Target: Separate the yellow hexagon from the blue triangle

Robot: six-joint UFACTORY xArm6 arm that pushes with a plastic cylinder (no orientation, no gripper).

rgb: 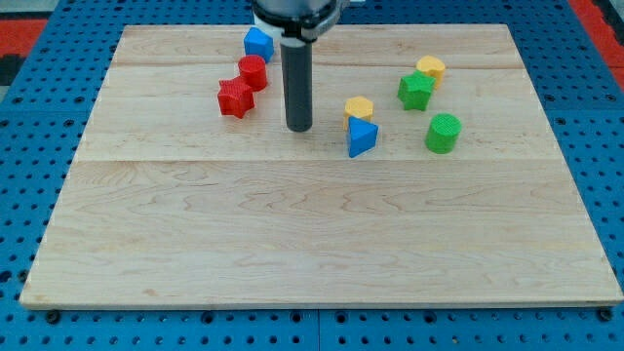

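Observation:
The yellow hexagon (359, 107) sits right of the board's centre, touching the blue triangle (362, 136), which lies just below it in the view. My tip (299, 129) rests on the board to the left of both, about a block's width from the blue triangle and level with it. The rod rises straight up to the view's top.
A red star (235, 97) and a red cylinder (253, 72) lie left of the rod, with a blue block (258, 43) above them. At the right are a green star (415, 90), a yellow block (431, 69) and a green cylinder (443, 133).

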